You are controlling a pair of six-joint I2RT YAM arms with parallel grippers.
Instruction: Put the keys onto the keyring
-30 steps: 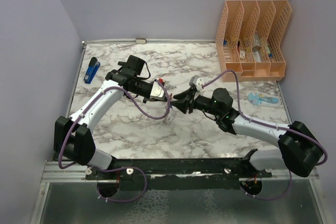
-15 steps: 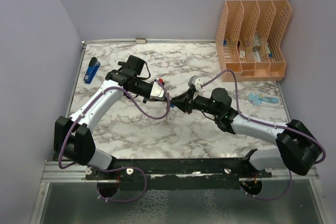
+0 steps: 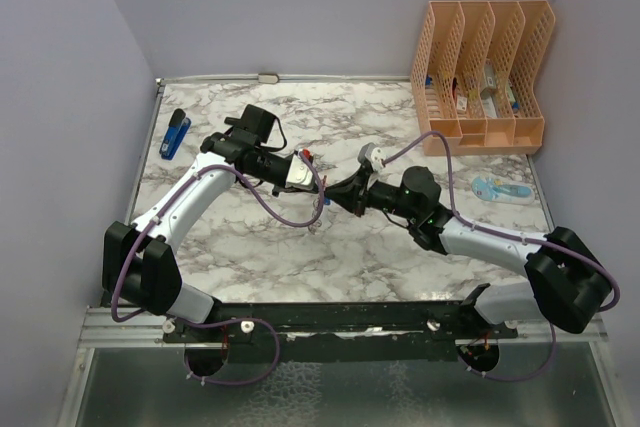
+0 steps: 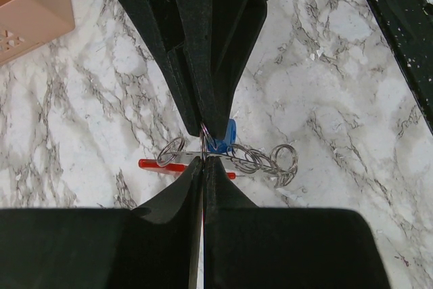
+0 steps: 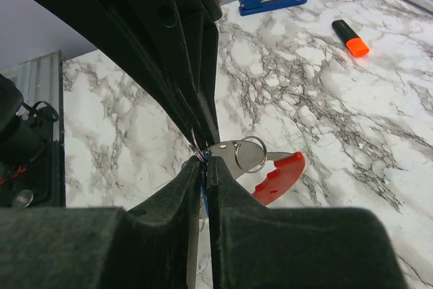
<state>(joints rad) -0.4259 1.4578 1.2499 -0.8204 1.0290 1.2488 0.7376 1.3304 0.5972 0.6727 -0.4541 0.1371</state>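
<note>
Crept a touch left since a second ago with the right gripper [image 5: 204,174], now tip to tip with the left gripper [image 4: 203,171] above the marble table [image 3: 260,259], the left clamped tight and the right still closing on seemingly one wire loop of the keyring [image 5: 277,177], red crescent plain only from the right wrist, blue-headed keys [image 4: 227,141] clear only from the left.

I'm seeing keyring [image 5: 279,175], red crescent + silvery metal, being held approx level, edge-on in left wrist cam. Blue-headed key [image 4: 226,137] & silvery rings [image 4: 267,159] are bunching against it, touching.
</note>
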